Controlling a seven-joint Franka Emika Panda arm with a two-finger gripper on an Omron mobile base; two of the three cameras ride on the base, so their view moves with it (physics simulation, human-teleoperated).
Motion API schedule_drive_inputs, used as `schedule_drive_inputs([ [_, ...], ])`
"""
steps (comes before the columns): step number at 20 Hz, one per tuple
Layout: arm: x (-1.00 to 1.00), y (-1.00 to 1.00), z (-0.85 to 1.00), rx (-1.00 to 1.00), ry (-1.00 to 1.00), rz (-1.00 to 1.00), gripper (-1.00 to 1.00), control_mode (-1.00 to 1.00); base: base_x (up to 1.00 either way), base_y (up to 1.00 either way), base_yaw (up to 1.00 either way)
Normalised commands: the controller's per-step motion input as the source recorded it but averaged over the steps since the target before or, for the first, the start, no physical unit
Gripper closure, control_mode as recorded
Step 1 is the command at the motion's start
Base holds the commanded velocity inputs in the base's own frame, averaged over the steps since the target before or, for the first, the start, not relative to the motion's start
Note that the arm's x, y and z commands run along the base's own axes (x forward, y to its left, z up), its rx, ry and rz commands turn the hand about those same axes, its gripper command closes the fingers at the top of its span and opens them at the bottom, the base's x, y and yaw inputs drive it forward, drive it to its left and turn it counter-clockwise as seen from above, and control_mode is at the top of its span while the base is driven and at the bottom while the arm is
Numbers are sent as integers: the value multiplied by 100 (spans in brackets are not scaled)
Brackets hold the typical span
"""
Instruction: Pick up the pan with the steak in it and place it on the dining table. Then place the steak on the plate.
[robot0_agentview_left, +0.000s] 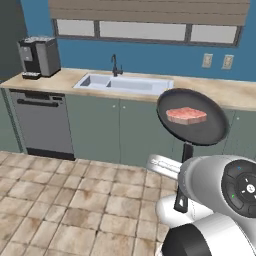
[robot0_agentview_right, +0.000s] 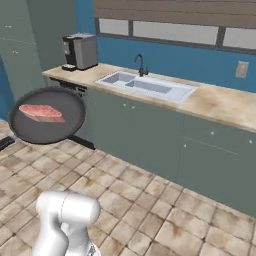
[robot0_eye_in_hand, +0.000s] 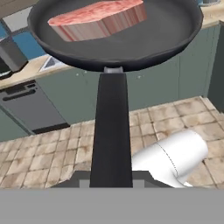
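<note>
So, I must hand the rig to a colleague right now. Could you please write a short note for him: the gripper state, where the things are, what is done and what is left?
Gripper: shut on the handle of the pan, holding it in the air above the tiled floor.
Steak: lying in the pan, toward the far side from the handle.
Surroundings: the pan hangs in front of the counter with the sink, not resting on it.
Done: the pan is picked up with the steak inside.
Left: carry the pan to the dining table and set it down, then move the steak onto the plate.

Steak (robot0_agentview_left: 186, 115) in pan (robot0_agentview_left: 192, 131); sink (robot0_agentview_left: 123, 83) behind, on counter (robot0_agentview_left: 60, 80).
</note>
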Motion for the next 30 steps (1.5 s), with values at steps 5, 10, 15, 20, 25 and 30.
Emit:
schedule_drive_inputs([
  [5,0,0,0,0,0,0,100,100,-4,0,50],
  [10,0,0,0,0,0,0,100,100,-4,0,50],
  [15,0,0,0,0,0,0,100,100,-4,0,50],
  [20,0,0,0,0,0,0,100,100,-4,0,50],
  [25,0,0,0,0,0,0,100,100,-4,0,50],
  [30,0,0,0,0,0,0,100,100,-4,0,50],
])
